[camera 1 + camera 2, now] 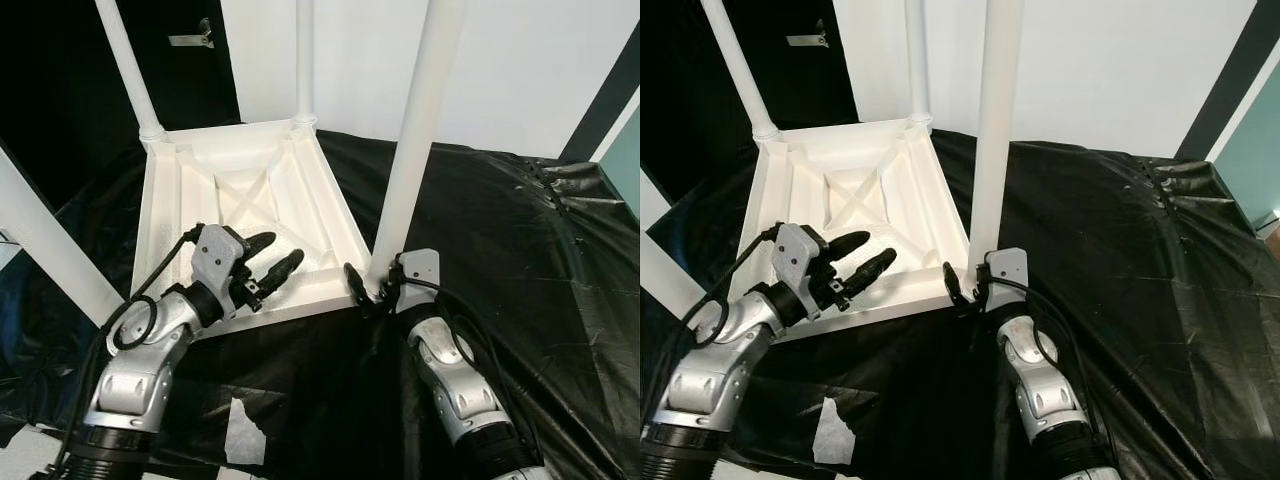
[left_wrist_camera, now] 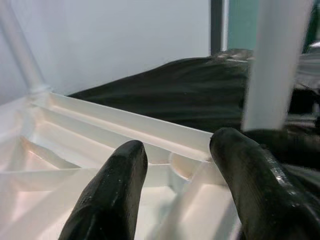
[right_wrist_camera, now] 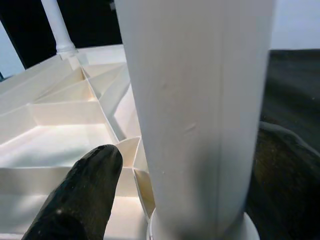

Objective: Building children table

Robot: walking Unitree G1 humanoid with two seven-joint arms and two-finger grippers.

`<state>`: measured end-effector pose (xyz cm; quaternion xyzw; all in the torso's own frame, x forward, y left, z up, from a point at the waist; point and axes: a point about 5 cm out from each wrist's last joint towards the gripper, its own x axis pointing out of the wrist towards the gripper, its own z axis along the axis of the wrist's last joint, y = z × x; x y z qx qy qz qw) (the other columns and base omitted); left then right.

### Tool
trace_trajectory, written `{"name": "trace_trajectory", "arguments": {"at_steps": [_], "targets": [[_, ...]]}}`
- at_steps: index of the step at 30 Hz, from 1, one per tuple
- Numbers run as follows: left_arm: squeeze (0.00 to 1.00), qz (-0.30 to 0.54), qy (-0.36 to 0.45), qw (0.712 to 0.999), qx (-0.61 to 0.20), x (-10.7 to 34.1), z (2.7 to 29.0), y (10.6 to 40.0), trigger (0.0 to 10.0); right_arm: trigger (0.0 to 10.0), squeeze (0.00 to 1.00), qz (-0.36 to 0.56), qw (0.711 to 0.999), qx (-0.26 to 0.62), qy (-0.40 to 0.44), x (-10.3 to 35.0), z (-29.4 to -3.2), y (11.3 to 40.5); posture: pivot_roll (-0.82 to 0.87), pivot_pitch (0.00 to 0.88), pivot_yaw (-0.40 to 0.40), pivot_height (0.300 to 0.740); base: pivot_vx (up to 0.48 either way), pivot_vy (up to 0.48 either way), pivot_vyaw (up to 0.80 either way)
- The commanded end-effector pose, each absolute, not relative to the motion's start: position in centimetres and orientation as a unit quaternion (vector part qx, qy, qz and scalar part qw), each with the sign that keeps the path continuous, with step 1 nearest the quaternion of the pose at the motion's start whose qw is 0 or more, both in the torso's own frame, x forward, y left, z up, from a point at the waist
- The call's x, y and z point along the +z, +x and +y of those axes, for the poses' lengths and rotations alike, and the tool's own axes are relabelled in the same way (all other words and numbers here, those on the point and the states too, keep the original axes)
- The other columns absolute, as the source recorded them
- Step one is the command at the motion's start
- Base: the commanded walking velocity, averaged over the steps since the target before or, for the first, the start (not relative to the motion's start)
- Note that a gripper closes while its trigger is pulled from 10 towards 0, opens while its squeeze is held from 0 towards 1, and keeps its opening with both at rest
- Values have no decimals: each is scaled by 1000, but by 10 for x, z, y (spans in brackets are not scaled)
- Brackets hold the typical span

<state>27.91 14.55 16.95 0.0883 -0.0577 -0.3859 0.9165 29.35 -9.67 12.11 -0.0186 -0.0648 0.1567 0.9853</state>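
Observation:
A white children's table (image 1: 160, 220) lies upside down on a black cloth, its ribbed underside facing up. Its legs stand upward, and the near right leg (image 1: 410, 150) rises from the front corner. My right gripper (image 1: 374, 287) sits at that leg's base with the leg between its fingers. One finger (image 3: 75, 195) stands a little apart from the leg (image 3: 200, 110), so the gripper is open. My left gripper (image 1: 284, 248) hovers open over the table's near rim, its fingers (image 2: 112, 195) pointing across the ribs toward the right leg, with nothing held.
Black cloth (image 1: 520, 260) covers the floor around the table, wrinkled at the right. A scrap of white tape (image 1: 245, 432) lies on it near my left arm. The near left leg (image 1: 50, 250) slants up beside my left arm. A white wall stands behind.

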Motion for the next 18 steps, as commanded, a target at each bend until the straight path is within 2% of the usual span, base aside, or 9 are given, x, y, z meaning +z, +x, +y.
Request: {"name": "trace_trajectory", "arguments": {"at_steps": [1, 7, 13, 18], "targets": [[0, -61, 91, 950, -291, 166, 154, 284, 10000, 10000, 0, -68, 986, 153, -22, 121, -100, 290, 63, 0, -37, 740, 0, 0, 0], [0, -57, 71, 964, -251, 163, 160, 287, 10000, 10000, 0, -79, 984, 155, -29, 121, -109, 273, 56, 0, -34, 740, 0, 0, 0], [0, -42, 86, 970, -223, 157, 169, 291, 10000, 10000, 0, -80, 981, 168, -47, 120, -120, 257, 49, 0, -32, 740, 0, 0, 0], [0, -36, 112, 972, -203, 154, 174, 294, 10000, 10000, 0, -55, 970, 230, -61, 113, -125, 237, 42, 0, -33, 740, 0, 0, 0]]}}
